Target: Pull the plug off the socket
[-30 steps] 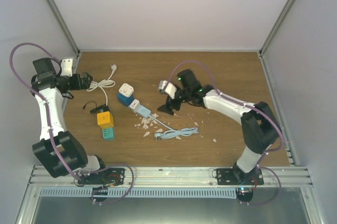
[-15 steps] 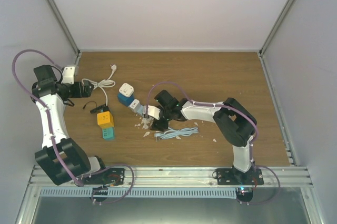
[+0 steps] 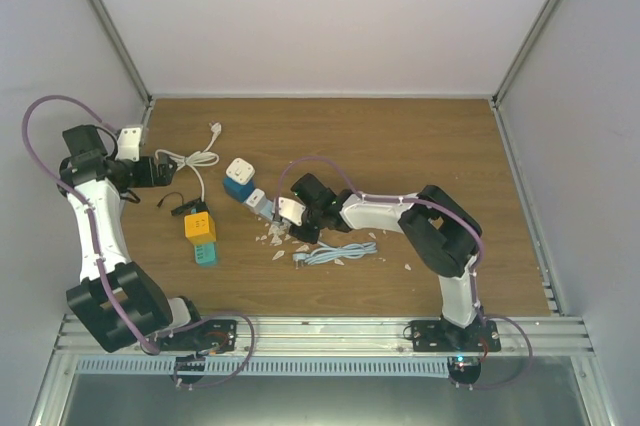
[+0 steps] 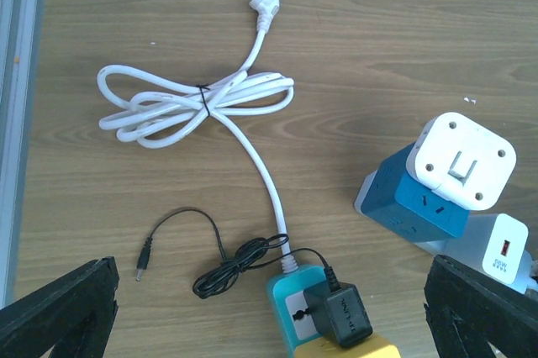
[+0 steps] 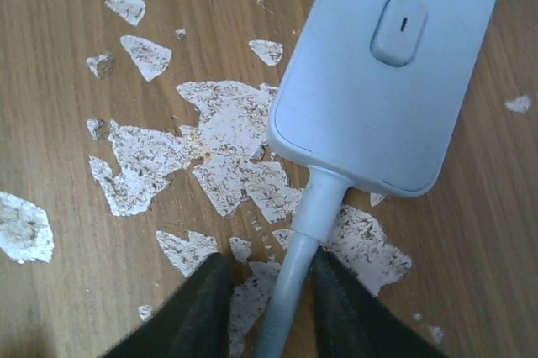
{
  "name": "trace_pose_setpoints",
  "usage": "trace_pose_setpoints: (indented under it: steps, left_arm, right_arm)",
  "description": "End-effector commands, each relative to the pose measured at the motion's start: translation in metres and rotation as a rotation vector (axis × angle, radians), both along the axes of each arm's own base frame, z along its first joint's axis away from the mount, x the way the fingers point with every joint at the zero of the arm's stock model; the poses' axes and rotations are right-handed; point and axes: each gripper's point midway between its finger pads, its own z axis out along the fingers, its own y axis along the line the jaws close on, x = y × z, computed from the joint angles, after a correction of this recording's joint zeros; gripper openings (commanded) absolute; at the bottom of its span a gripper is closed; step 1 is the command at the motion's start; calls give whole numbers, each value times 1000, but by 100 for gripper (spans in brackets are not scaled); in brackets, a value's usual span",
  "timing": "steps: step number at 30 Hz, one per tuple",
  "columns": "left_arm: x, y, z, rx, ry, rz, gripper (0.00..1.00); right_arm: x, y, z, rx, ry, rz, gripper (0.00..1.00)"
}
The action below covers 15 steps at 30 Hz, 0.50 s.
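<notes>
Right gripper (image 5: pixel 269 267) is low on the table, its fingers closing on the pale cord (image 5: pixel 290 291) at the 4 o'clock end of the light-blue power strip (image 3: pixel 270 209). White plug (image 3: pixel 256 196) sits seated in the strip's 10 o'clock end. Left gripper (image 4: pixel 269 303) is spread wide, well apart at 9 o'clock.

We see a table (image 5: pixel 504 249) of matt wood-grain board, its top layer flaked away in rough, speckled whitish patches. The strip (image 5: pixel 387 72) is smooth pale plastic with a soft sheen, its cable (image 5: pixel 290 291) looks smooth and rubbery, and the right fingers (image 5: pixel 197 312) are dull black. Through the left wrist camera we find a glossy white-and-blue plastic cube (image 4: pixel 445 177), a smooth white cord (image 4: pixel 193 102) and a matt black plastic adapter (image 4: pixel 345 316).
</notes>
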Motion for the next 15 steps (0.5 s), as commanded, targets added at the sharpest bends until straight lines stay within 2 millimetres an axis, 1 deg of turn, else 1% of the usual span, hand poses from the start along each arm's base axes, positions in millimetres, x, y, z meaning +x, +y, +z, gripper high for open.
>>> trace_pose_setpoints:
  steps: [1,3,4,8,10,15]
  left_arm:
    - [2,4,-2,17,-16,-1,99]
    - [2,6,-3,24,-7,3,99]
    - [2,7,-5,28,0,1,99]
    - [1,10,-13,37,32,0,99]
    - [1,10,-18,25,50,2,99]
    - [6,7,-36,-16,104,-2,99]
  right_arm:
    - [0,-23,-19,-92,6,-47,22]
    - [0,-30,-19,-94,16,-53,15]
    - [1,-35,-19,-95,19,-59,13]
    - [11,-56,-16,-92,31,-105,9]
    - [16,-68,-15,-93,44,-127,2]
    - [26,-102,-15,-101,68,-186,1]
